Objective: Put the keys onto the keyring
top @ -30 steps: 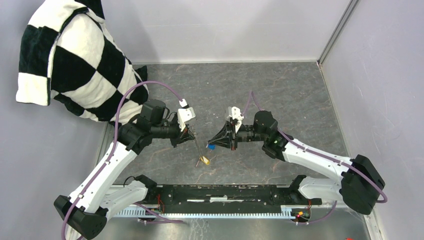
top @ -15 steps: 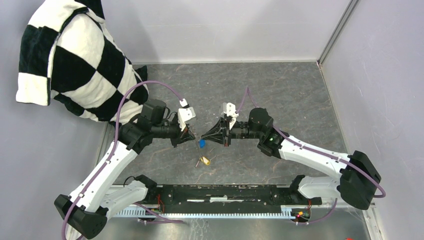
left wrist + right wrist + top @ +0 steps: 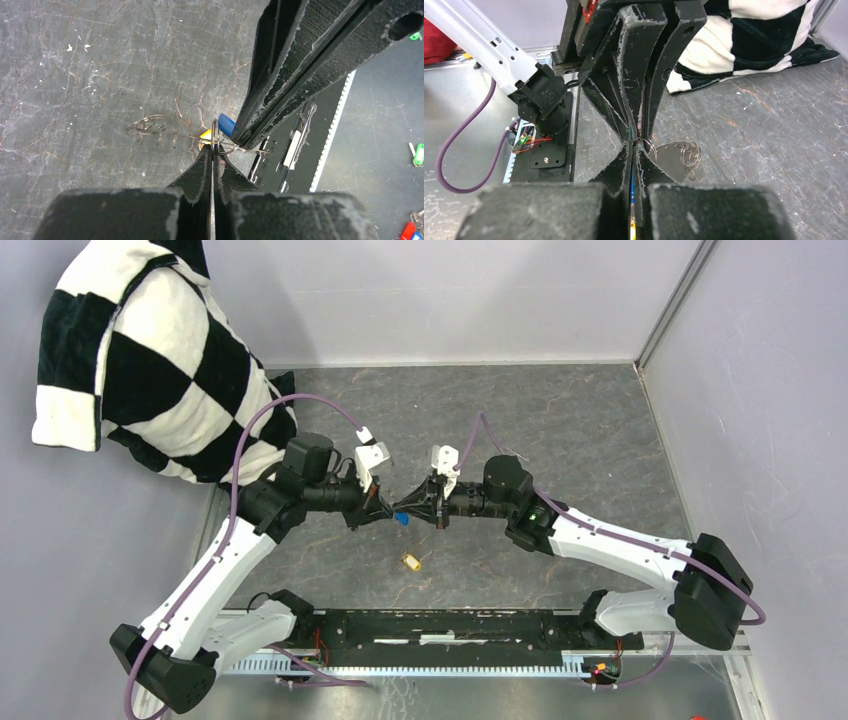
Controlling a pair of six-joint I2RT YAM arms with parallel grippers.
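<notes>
My left gripper (image 3: 383, 512) and right gripper (image 3: 403, 510) meet tip to tip above the middle of the table. In the left wrist view, the left gripper (image 3: 213, 149) is shut on the thin grey keyring (image 3: 215, 131), seen edge-on. The right gripper (image 3: 633, 145) is shut on the blue key (image 3: 402, 521). The key's blue head (image 3: 226, 124) shows at its fingertips, right against the ring (image 3: 647, 145). The yellow key (image 3: 411, 561) is on the table below the grippers. I cannot tell whether it hangs from the ring.
A grey tag with small rings (image 3: 671, 159) hangs or lies just beyond the fingertips. A black-and-white checked cloth (image 3: 150, 370) fills the back left corner. Walls close off the back and right. The black rail (image 3: 450, 625) runs along the near edge.
My right gripper has moved left with the blue key until it meets the left gripper's tips. The left gripper has tilted slightly. The yellow key stays about where it was.
</notes>
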